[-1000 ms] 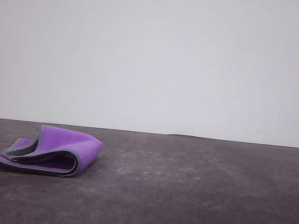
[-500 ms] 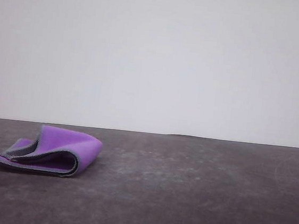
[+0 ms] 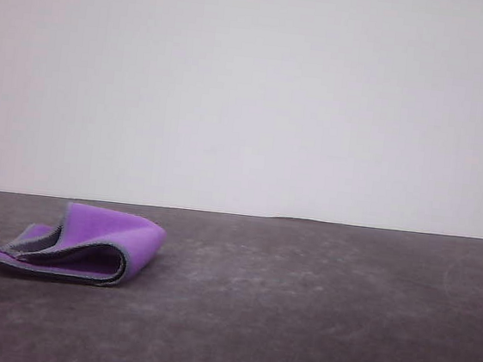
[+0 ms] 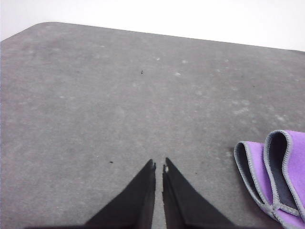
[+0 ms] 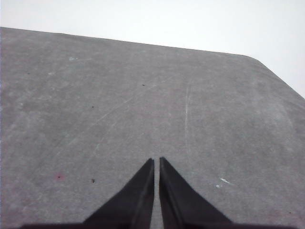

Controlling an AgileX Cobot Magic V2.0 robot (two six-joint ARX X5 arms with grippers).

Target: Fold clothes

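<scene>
Your cloth point(image 3: 79, 246) lies loosely folded well in from the tabletop's point(image 3: 313, 318) left edge; left tool point(image 4: 159, 164) and right tool point(image 5: 157, 161) both closed, empty.

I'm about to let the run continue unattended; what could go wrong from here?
The cloth lies loosely doubled, its layers bulging apart, so a pinch may catch one layer only. The left claw is shut beside it over bare table and must open first. The cloth sits well in from the table's left edge and is unlikely to be dragged off.
</scene>
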